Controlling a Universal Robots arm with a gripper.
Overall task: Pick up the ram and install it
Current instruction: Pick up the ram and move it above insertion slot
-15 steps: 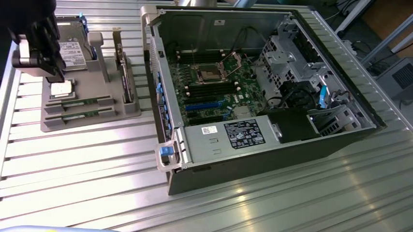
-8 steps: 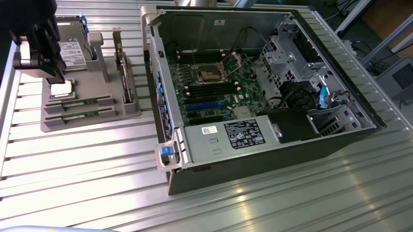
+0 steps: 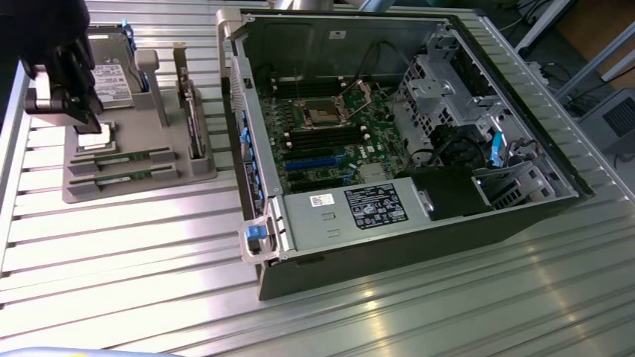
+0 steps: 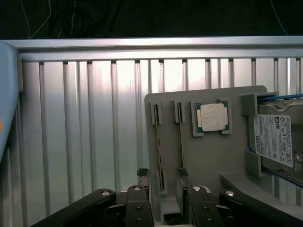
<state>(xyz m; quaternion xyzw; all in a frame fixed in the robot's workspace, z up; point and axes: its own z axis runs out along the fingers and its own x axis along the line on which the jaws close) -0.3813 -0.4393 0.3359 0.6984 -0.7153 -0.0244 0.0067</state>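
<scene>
Two thin green ram sticks lie in slots of a grey holder tray (image 4: pixel 208 165), one ram stick (image 4: pixel 158 142) beside the other (image 4: pixel 180 135). In the exterior view these ram sticks (image 3: pixel 125 158) sit at the tray's near end. My black gripper (image 4: pixel 165 210) hangs above the tray, open, with its fingers (image 4: pixel 137 205) apart and nothing held. The sticks' ends run toward the gap between the fingers. In the exterior view the gripper (image 3: pixel 88 123) hovers over the tray's left end, above the processor chip.
The tray also holds a square silver processor (image 4: pixel 211 117), a hard drive (image 4: pixel 277 139) and an upright expansion card (image 3: pixel 189 111). An open computer case (image 3: pixel 397 149) lies on the ribbed metal table at the exterior view's right, with the motherboard's memory slots (image 3: pixel 317 137) exposed.
</scene>
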